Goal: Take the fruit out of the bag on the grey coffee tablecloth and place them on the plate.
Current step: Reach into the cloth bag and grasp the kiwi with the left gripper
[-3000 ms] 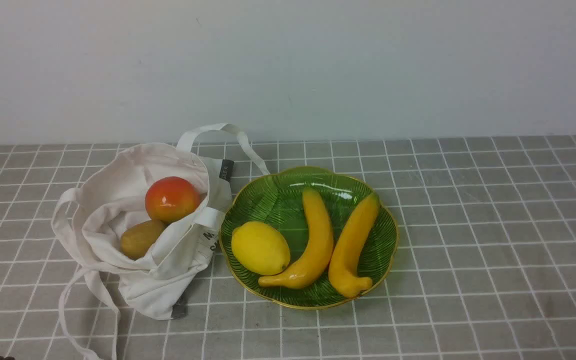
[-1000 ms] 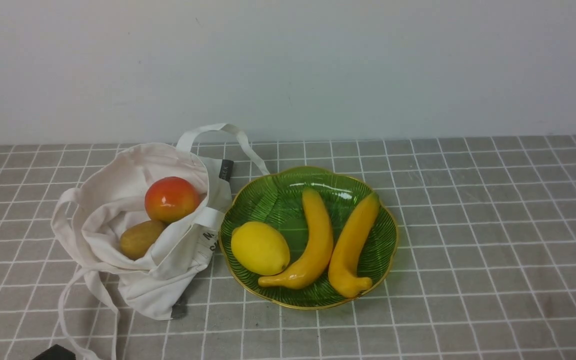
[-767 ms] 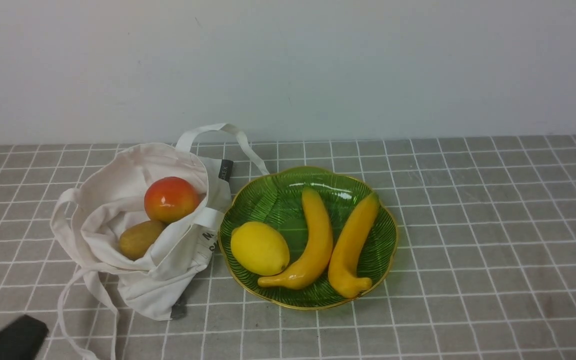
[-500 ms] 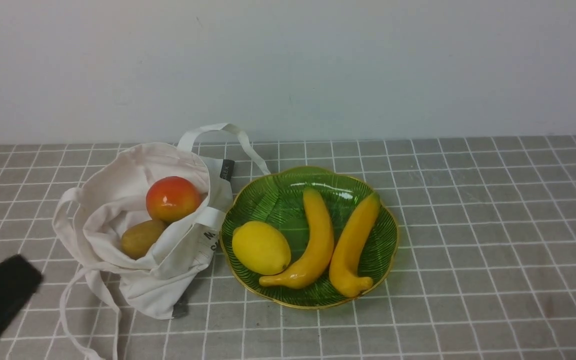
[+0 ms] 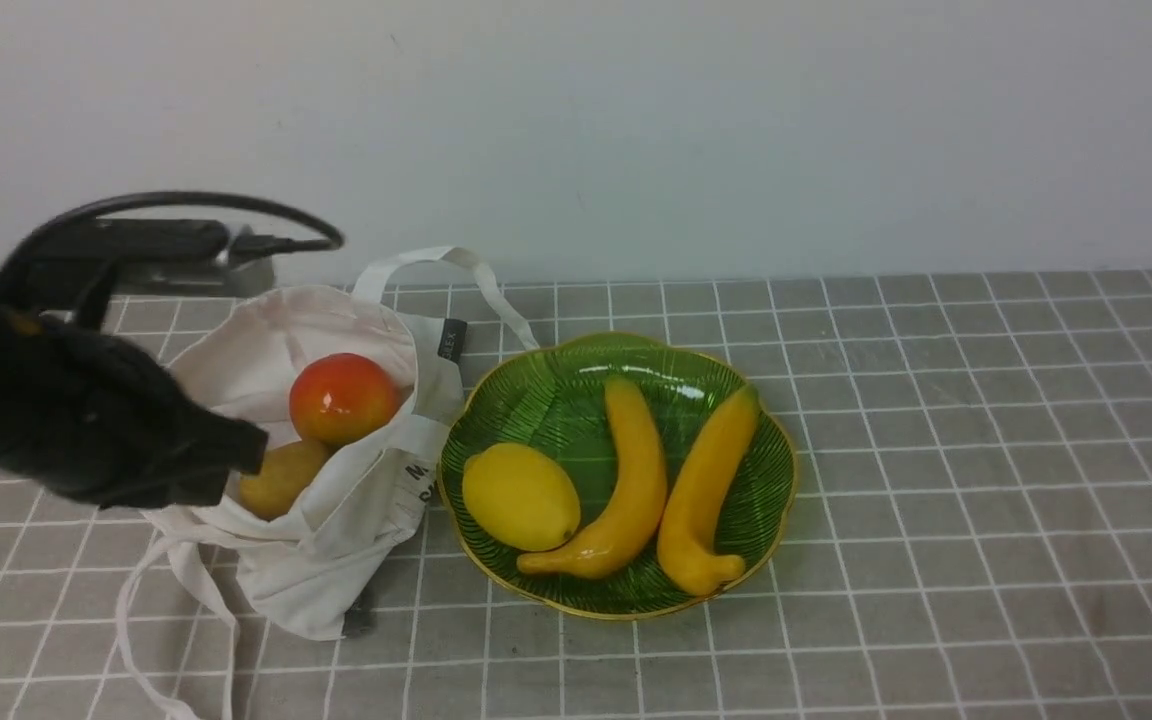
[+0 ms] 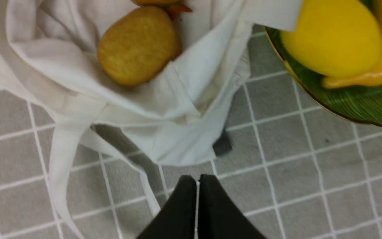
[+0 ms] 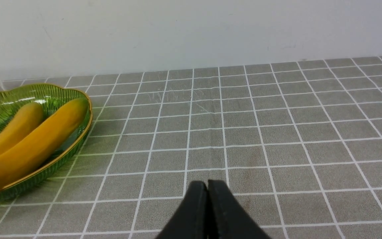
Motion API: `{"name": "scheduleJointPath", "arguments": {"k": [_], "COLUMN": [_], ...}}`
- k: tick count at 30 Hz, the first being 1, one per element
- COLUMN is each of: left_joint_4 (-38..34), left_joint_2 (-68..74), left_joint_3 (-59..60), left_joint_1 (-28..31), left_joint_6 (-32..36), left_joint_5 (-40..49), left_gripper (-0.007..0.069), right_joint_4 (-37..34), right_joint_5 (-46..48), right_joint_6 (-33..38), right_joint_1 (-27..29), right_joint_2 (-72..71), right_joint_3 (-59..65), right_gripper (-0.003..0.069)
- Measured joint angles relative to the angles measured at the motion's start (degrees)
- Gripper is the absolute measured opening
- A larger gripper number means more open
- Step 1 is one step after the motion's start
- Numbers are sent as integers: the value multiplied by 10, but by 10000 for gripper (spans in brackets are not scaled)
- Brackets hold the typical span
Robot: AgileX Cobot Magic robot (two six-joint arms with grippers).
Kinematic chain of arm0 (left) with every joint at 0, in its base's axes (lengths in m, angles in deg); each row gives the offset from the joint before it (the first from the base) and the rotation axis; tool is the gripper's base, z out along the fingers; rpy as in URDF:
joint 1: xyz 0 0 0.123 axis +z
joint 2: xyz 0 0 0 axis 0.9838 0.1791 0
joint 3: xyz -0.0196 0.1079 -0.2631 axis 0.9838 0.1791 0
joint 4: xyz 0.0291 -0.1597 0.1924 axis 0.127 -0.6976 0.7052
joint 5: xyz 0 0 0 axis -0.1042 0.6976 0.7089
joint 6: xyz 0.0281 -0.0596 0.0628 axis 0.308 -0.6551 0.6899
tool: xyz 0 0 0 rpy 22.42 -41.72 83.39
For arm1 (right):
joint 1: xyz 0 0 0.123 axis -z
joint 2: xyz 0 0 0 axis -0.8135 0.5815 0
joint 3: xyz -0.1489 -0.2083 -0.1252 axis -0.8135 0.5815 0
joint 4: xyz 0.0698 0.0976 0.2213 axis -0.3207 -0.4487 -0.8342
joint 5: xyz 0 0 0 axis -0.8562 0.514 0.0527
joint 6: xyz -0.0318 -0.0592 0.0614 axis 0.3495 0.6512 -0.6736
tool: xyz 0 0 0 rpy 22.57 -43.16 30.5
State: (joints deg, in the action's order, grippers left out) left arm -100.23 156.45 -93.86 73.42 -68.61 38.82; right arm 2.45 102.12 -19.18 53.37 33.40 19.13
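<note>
1. Front: the left gripper [image 5: 231, 465] had swung in over the cloth tote [image 5: 271, 585] at left, where the kiwi [image 5: 281, 480] and red-orange fruit [image 5: 343, 398] lay; picking seemed next.
2. Left wrist: its jaws were closed, empty.
3. Right wrist: the right gripper [image 7: 208, 184] was closed, empty.

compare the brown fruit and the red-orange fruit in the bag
The brown fruit is a dull oval; the red-orange fruit is glossy and rounder.
The brown fruit is smaller than the red-orange fruit.
The brown fruit lies nearer the robot, the red-orange fruit farther in.
Both sit in the cloth bag.
</note>
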Motion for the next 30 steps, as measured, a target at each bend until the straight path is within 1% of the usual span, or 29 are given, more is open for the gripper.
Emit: {"name": "scheduleJointPath", "arguments": {"k": [6, 8, 12, 13, 14, 17, 21, 22, 23, 24, 26, 27, 29, 30], "left_joint_4": [47, 61, 63, 56, 56, 50, 48, 47, 47, 46, 46, 46, 48, 49], "left_joint_2": [160, 182, 202, 210, 210, 216, 217, 219, 219, 224, 234, 240, 256, 261], "left_joint_3": [-102, -122, -139, -142, -142, -142, -142, -142, -142, -142, -142, -142, -142, -142], "left_joint_1": [0, 0, 0, 0, 0, 0, 0, 0, 0, 0, 0, 0, 0, 0], "left_joint_6": [30, 33, 34, 39, 40, 55, 125, 152, 155, 173, 184, 187, 192, 192], "left_joint_5": [37, 40, 29, 25, 24, 13, -22, -27, -27, -33, -37, -39, -52, -58], "left_gripper": [-8, -8, -2, 15, 15, 64, 209, 272, 272, 353, 454, 482, 578, 601], "right_joint_4": [0, 0, 0, 0, 0, 0, 0, 0, 0, 0, 0, 0, 0, 0], "right_joint_5": [0, 0, 0, 0, 0, 0, 0, 0, 0, 0, 0, 0, 0, 0], "right_joint_6": [0, 0, 0, 0, 0, 0, 0, 0, 0, 0, 0, 0, 0, 0], "right_joint_1": [0, 0, 0, 0, 0, 0, 0, 0, 0, 0, 0, 0, 0, 0], "right_joint_2": [0, 0, 0, 0, 0, 0, 0, 0, 0, 0, 0, 0, 0, 0], "right_joint_3": [0, 0, 0, 0, 0, 0, 0, 0, 0, 0, 0, 0, 0, 0], "right_gripper": [-14, -14, -14, -14, -14, -14, -14, -14, -14, -14, -14, -14, -14, -14]}}
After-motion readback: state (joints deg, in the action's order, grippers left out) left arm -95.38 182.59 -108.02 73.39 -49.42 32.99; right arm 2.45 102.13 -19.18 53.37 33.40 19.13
